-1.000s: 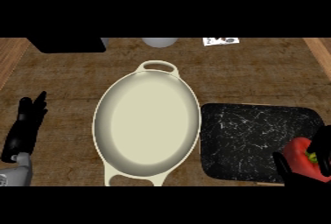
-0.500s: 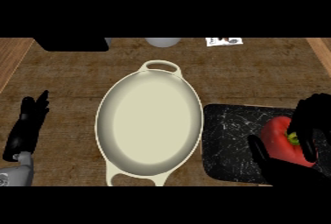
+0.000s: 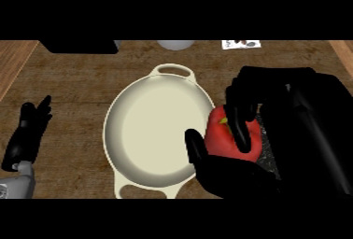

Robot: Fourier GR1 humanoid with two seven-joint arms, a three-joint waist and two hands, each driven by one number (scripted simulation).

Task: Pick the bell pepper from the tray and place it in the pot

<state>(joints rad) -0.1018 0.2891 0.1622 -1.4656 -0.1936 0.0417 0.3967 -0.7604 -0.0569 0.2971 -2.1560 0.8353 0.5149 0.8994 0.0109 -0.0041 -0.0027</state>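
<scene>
A red bell pepper is held in my right hand, whose fingers and thumb curl round it. The pepper hangs at the right rim of the cream oval pot, which lies in the middle of the wooden counter. Most of the dark marbled tray is hidden behind the hand; only a sliver shows to the right of the pepper. At the left edge my left hand rests open with its fingers pointing up.
A black object sits at the back left, a pale round thing at the back centre and a small printed card at the back right. The counter's light wooden edge runs along the far left.
My right hand has lifted the bell pepper off the tray and carried it left and up, to the pot's right rim. The hand now looms much larger in view. The left hand has stayed put.
</scene>
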